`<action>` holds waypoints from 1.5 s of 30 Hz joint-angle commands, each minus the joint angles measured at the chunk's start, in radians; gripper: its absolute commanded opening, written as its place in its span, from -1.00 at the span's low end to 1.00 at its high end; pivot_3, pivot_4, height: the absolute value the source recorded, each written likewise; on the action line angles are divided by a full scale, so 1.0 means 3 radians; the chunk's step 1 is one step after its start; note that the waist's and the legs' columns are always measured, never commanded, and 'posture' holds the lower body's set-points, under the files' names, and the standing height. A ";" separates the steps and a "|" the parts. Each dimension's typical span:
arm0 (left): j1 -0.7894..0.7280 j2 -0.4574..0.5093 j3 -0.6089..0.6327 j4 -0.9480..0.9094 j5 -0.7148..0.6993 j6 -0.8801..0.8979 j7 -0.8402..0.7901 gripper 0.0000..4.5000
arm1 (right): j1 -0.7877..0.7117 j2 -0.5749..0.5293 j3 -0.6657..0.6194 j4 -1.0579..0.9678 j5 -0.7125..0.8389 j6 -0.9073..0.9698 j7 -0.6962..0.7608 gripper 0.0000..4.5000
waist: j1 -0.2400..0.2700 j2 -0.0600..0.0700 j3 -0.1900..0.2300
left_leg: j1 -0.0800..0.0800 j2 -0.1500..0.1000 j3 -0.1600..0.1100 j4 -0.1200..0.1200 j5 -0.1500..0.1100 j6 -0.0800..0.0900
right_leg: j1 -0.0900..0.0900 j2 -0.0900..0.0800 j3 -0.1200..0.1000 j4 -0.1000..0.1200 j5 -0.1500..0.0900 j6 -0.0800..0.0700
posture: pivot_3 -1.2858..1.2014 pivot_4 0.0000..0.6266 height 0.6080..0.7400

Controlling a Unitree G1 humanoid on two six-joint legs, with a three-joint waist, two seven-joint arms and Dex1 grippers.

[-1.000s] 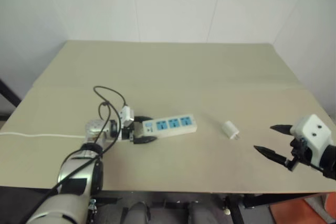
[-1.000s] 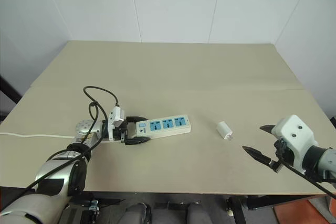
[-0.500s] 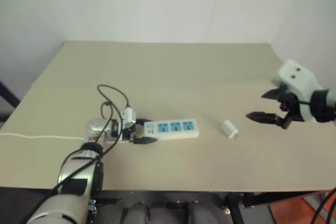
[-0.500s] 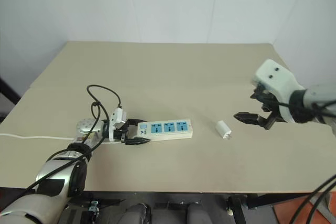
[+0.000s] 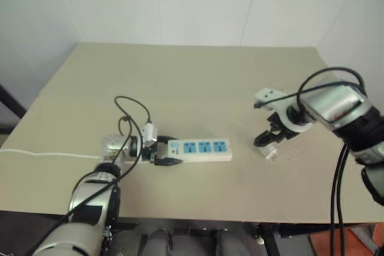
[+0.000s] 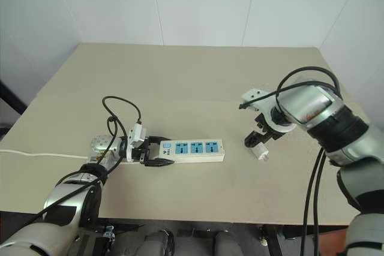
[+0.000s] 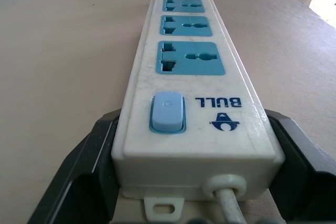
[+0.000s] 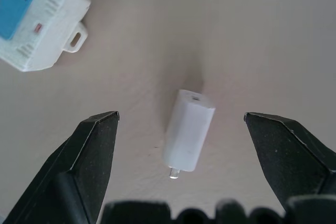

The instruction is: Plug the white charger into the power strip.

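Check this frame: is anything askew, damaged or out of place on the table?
Nothing stands out. The white charger lies on its side, intact, on the table, apart from the power strip, whose three sockets are empty.

We saw a big tan table [image 6: 192, 76]. The power strip [image 6: 191, 149] lay flat on it. The white charger [image 8: 189, 129] lay on its side nearby.
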 commanded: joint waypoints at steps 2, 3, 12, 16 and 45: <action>0.0095 -0.0015 -0.0083 -0.0004 -0.0007 0.0000 -0.0024 0.47 | -0.0139 0.0169 0.0015 0.0421 -0.0180 -0.0119 0.0034 1.00 | -0.0009 0.0000 0.0000 | 0.0002 0.0000 0.0000 0.0000 0.0000 0.0000 | -0.0001 0.0000 0.0000 0.0005 0.0000 0.0000 | 0.03 -0.52 1.00; 0.0096 -0.0016 -0.0086 -0.0006 -0.0013 0.0003 -0.0024 0.47 | -0.0153 0.0218 0.0012 0.0504 -0.0196 -0.0124 0.0048 1.00 | -0.0009 0.0001 0.0000 | 0.0003 0.0000 0.0001 0.0000 0.0000 0.0000 | -0.0002 0.0000 0.0000 0.0010 0.0000 0.0000 | 0.03 -0.52 1.00; 0.0098 -0.0021 -0.0111 -0.0019 -0.0062 -0.0008 -0.0024 0.47 | -0.0212 0.0480 0.0040 0.1009 -0.0384 -0.0241 0.0185 1.00 | -0.0010 0.0003 -0.0001 | 0.0005 0.0000 0.0000 0.0003 0.0002 0.0003 | -0.0004 0.0001 0.0000 0.0020 0.0000 0.0000 | 0.03 -0.52 1.00; 0.0122 0.0007 -0.0137 -0.0026 -0.0085 -0.0008 -0.0024 0.47 | -0.0154 0.0471 0.0075 0.1019 -0.0409 -0.0213 0.0258 1.00 | -0.0015 0.0004 -0.0002 | 0.0005 0.0000 0.0000 0.0003 0.0002 0.0003 | -0.0005 0.0001 0.0000 0.0021 0.0000 0.0000 | 0.03 -0.52 1.00; 0.0162 0.0090 -0.0093 -0.0036 -0.0120 -0.0005 -0.0024 0.47 | 0.0008 0.0750 -0.0184 0.1383 -0.0430 -0.0121 0.0099 0.75 | -0.0092 0.0005 -0.0003 | 0.0009 0.0000 -0.0001 0.0005 0.0005 0.0007 | -0.0005 0.0002 0.0000 0.0034 0.0000 0.0000 | 0.03 -0.52 1.00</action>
